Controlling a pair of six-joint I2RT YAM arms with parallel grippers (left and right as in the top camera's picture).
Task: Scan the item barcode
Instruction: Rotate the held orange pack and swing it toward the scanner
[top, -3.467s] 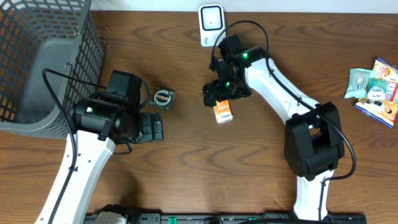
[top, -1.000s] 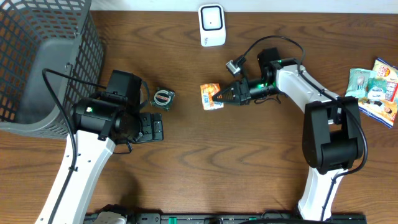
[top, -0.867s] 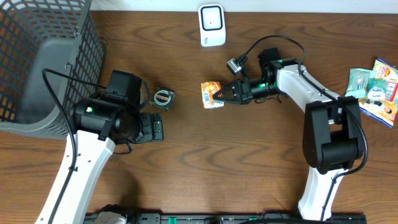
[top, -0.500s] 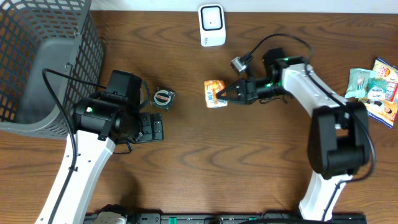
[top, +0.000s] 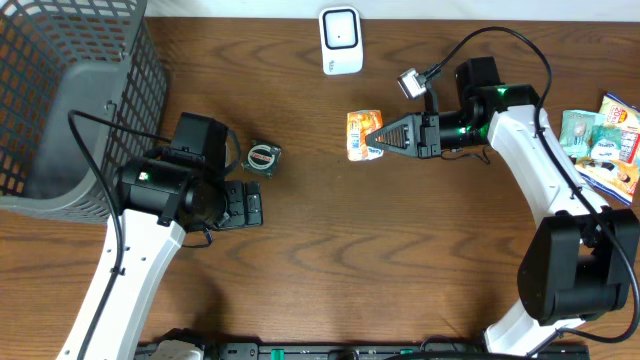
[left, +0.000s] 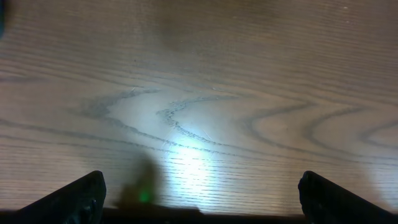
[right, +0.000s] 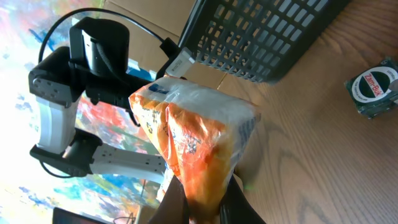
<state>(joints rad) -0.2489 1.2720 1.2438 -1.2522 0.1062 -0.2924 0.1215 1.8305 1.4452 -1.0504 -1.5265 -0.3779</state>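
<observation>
Our right gripper (top: 375, 138) clamps the orange-and-white crinkly plastic snack packet (top: 361, 133) right of upper centre, so we judge pickup done, with presenting its barcode to the white boxy scanner (top: 340, 41) at top centre left.

You have a dark wooden bench (top: 330, 270), seen from above. In the top left corner of that view stands a grey plastic mesh basket (top: 60, 90), upright. Left of the bench's middle lies a small dark green pack with a round label (top: 263, 157), flat on the wood and apart from the basket. At the right edge sits a loose cluster of snack packets (top: 603, 145), touching one another, in green, blue and white.
</observation>
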